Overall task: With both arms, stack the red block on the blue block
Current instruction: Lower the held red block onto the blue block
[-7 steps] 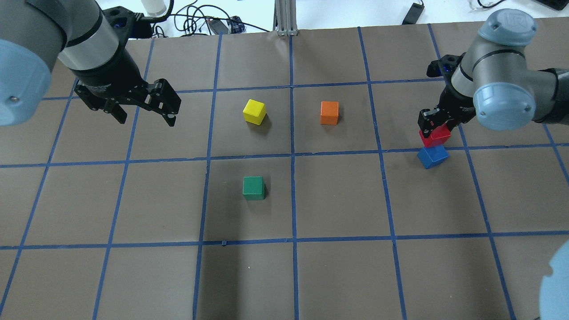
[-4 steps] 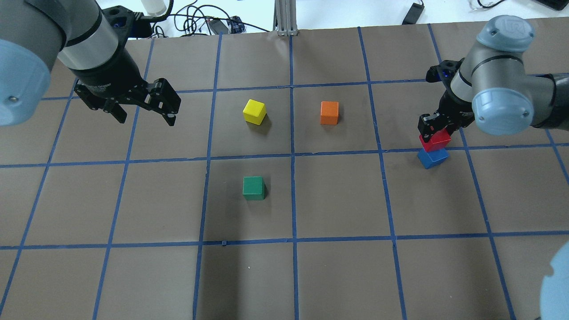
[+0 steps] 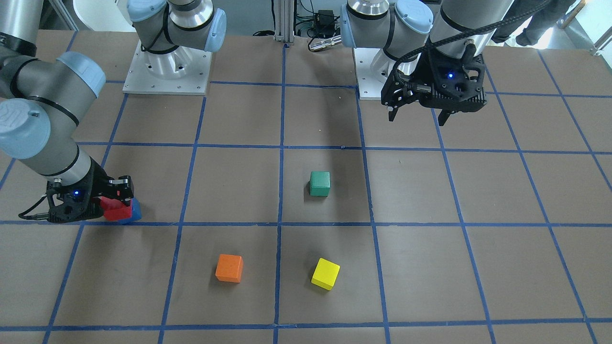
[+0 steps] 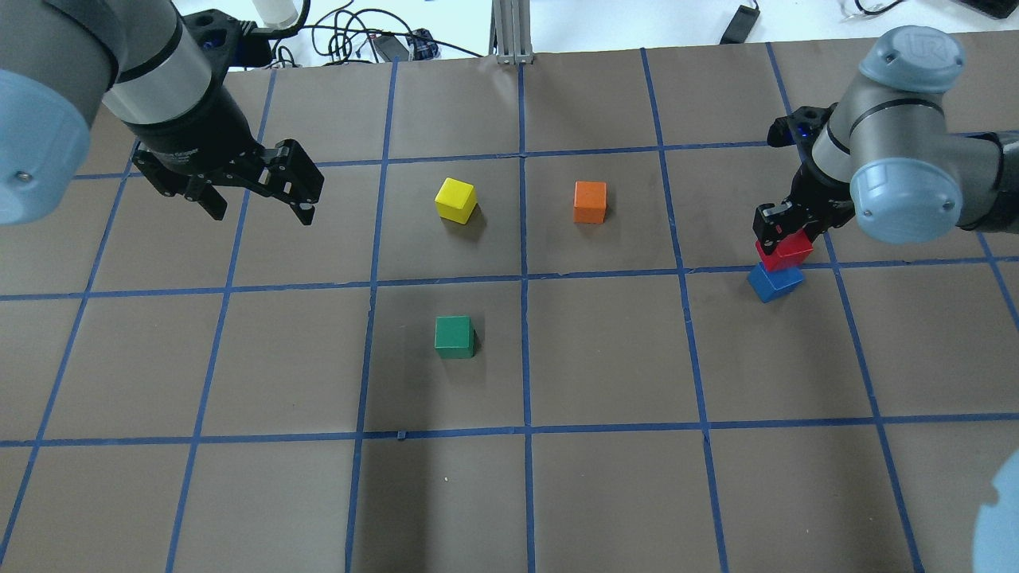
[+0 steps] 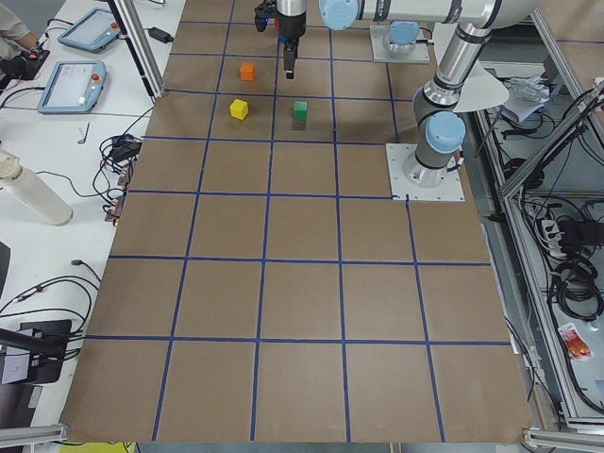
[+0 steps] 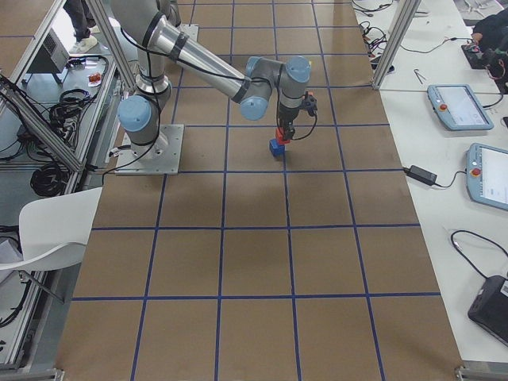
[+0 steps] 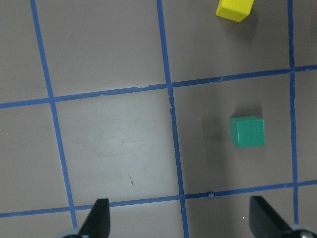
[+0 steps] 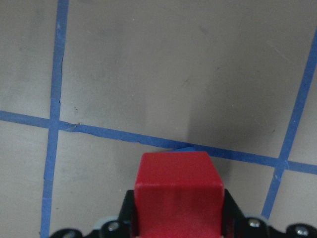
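Matte red cube (image 4: 786,248) in black right gripper (image 4: 783,235), matte blue cube (image 4: 774,282) beneath; brown table (image 4: 605,493), blue tape grid (image 4: 525,350).

— Is there any writing here that one can really read?

— Only one mark. In the overhead view, the round light-blue plastic joint cap (image 4: 910,49) on the silver-grey right arm (image 4: 892,135) carries a raised logo, and it reads "UR".

— And the faint light print on the black collar (image 4: 181,150) just above the black two-finger left gripper (image 4: 261,215)?

— It is a short line of letters, but too small to read.

— The grey handheld tablet (image 6: 459,107) on the white side table (image 6: 413,135)?

— Its screen shows something, but it is blurred. I cannot read any word or number there.
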Action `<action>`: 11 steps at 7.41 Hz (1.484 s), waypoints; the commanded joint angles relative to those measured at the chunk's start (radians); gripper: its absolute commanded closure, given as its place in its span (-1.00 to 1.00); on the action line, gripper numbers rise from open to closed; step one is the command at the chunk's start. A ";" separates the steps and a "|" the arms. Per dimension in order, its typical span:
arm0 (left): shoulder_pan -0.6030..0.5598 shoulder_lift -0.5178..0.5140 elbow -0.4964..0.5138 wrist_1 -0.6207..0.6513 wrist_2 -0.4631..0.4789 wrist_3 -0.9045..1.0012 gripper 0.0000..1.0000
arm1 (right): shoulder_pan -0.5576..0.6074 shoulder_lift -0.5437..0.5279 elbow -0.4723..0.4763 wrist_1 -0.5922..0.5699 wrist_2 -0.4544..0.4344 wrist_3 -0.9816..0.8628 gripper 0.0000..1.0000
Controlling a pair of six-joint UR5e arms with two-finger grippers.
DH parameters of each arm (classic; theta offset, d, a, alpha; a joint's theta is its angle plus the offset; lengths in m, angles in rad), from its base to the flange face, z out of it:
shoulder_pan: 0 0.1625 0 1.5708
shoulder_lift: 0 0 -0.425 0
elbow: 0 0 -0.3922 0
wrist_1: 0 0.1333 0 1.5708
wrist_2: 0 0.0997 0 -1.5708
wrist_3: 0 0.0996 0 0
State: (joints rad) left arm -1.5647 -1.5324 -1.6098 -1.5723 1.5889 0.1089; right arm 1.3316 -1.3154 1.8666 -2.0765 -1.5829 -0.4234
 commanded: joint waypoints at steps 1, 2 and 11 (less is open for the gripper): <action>0.000 0.000 -0.001 0.000 0.000 0.000 -1.00 | 0.000 -0.008 0.022 -0.011 0.000 0.000 0.87; 0.000 0.000 -0.001 0.000 -0.001 0.000 -1.00 | 0.000 -0.004 0.026 -0.016 0.001 0.000 0.78; 0.000 0.000 0.001 0.000 -0.001 0.000 -1.00 | 0.001 -0.068 -0.073 0.111 -0.034 0.062 -1.00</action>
State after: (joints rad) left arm -1.5647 -1.5323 -1.6101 -1.5723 1.5877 0.1089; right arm 1.3318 -1.3462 1.8484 -2.0384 -1.6072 -0.3970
